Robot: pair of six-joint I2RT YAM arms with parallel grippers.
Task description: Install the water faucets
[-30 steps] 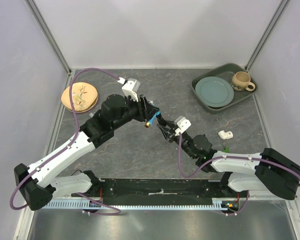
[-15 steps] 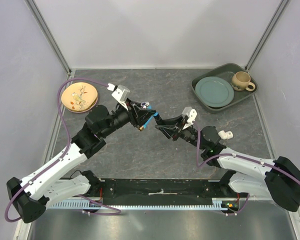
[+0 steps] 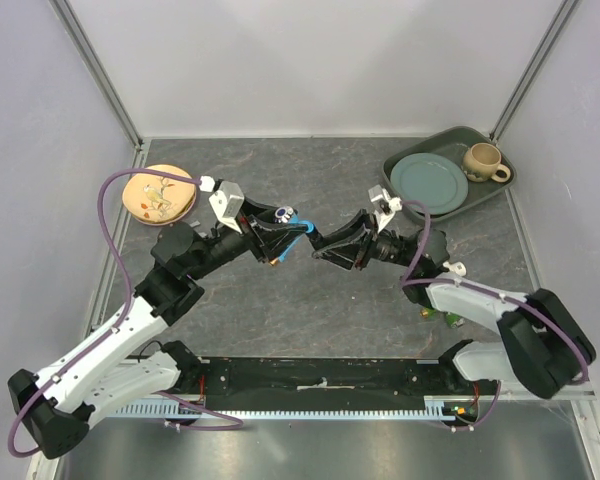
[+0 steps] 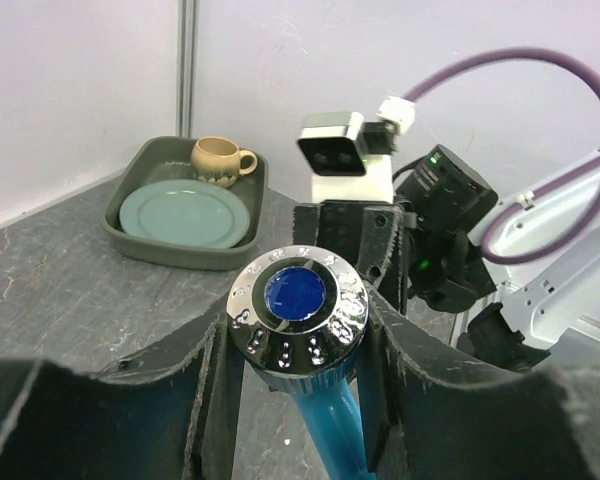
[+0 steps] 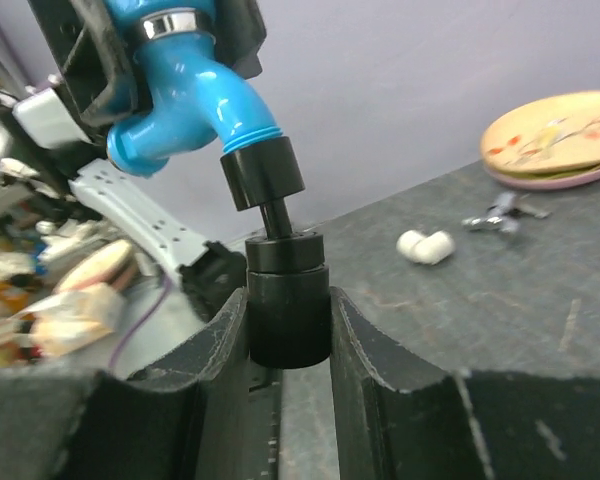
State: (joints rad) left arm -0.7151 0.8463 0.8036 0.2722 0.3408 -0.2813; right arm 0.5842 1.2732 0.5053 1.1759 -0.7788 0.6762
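Observation:
The blue faucet point(image 3: 298, 222) hangs in mid-air between both grippers above the table's middle. My left gripper point(image 3: 277, 238) is shut on its body just under the chrome knob point(image 4: 297, 305), which has a blue cap. My right gripper point(image 3: 332, 250) is shut on the black end piece point(image 5: 288, 310), which joins the blue spout point(image 5: 190, 95) by a thin black stem. The brass tip point(image 3: 272, 262) points down and left. The green faucet point(image 3: 442, 316) lies on the table, partly hidden under my right arm.
A white elbow pipe piece point(image 3: 452, 268) lies by my right arm and also shows in the right wrist view point(image 5: 425, 245). A green tray point(image 3: 398, 195) with a plate and a cup point(image 3: 483, 160) stands back right. A patterned plate point(image 3: 158, 193) sits back left.
Both wrists have turned and drawn apart while staying on the blue faucet. The left arm swung toward the bases and left, the right wrist rose toward the tray, and the faucet shifted slightly to the left.

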